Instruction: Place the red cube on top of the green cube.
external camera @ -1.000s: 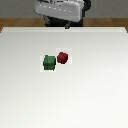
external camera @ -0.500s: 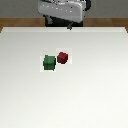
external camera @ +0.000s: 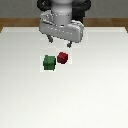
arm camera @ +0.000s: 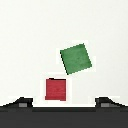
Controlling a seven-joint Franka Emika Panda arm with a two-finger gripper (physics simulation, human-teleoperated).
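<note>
Here's the hand [external camera: 59, 41], hanging above the white surface [external camera: 95, 95] with its two fingers spread wide and nothing between them, fully released. Using the green cube [external camera: 49, 62] as our marker: the red cube [external camera: 62, 57] sits just beside it, toward the exterior view's right and a touch farther back toward the robot. A sliver of white seems to show between the two, though the exterior view is too coarse to be sure.

Both cubes rest flat on the surface, neither one stacked. In the wrist view the green cube [arm camera: 76, 59] is turned at an angle, while the red cube [arm camera: 56, 89] lies squarer to the camera, between the two dark fingertips [arm camera: 21, 103]. The hand is above and behind the green cube, touching neither cube.
</note>
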